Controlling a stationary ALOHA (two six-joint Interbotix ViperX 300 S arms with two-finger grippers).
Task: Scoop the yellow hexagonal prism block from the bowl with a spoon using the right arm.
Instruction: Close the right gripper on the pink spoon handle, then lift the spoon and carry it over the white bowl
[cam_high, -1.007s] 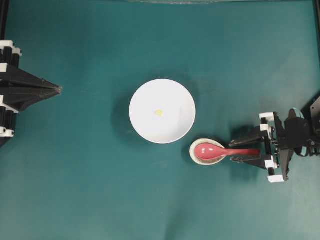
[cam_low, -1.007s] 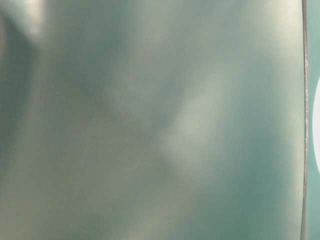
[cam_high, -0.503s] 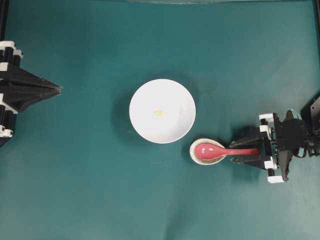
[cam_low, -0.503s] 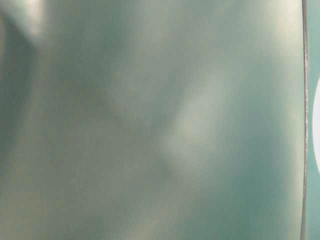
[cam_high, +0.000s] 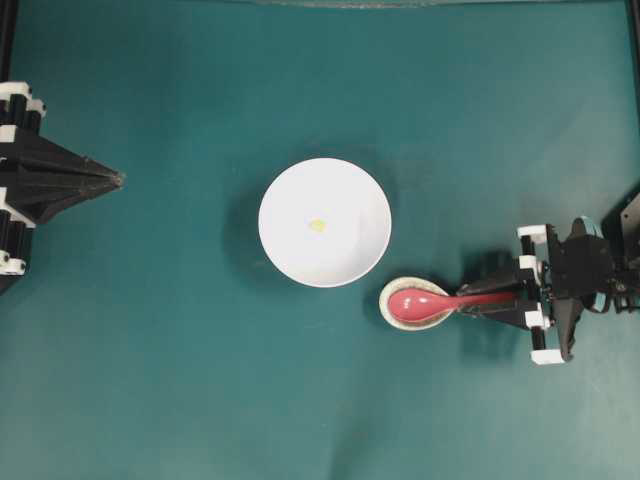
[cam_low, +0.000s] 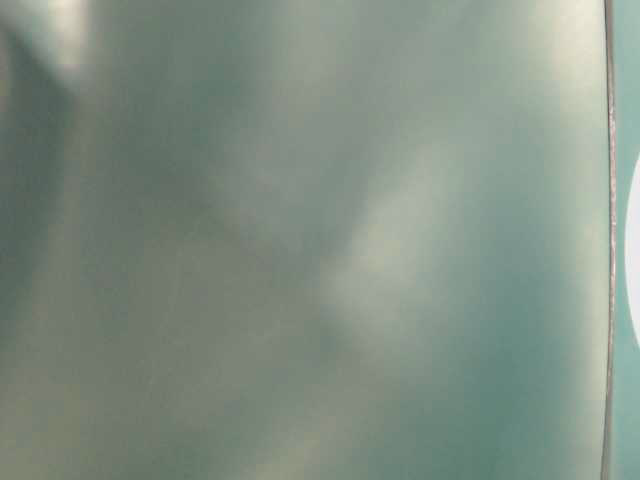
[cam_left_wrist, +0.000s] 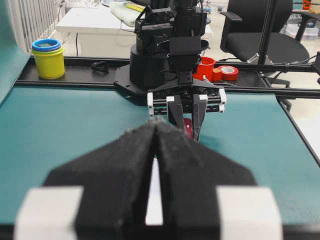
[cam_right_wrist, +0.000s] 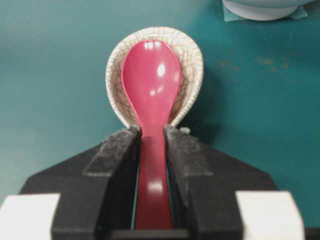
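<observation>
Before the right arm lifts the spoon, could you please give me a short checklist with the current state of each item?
1. Right tool closed on the spoon handle: ok; its fingers sit against both sides in the right wrist view.
2. Handle centred between the fingers: ok.
3. Spoon scoop resting in the spoon rest, not yet lifted: ok.
4. Yellow block inside the bowl, near its middle: ok.
5. Left tool parked well away from the bowl, shut: ok.
6. Grip firm enough to carry the spoon: cannot tell.
</observation>
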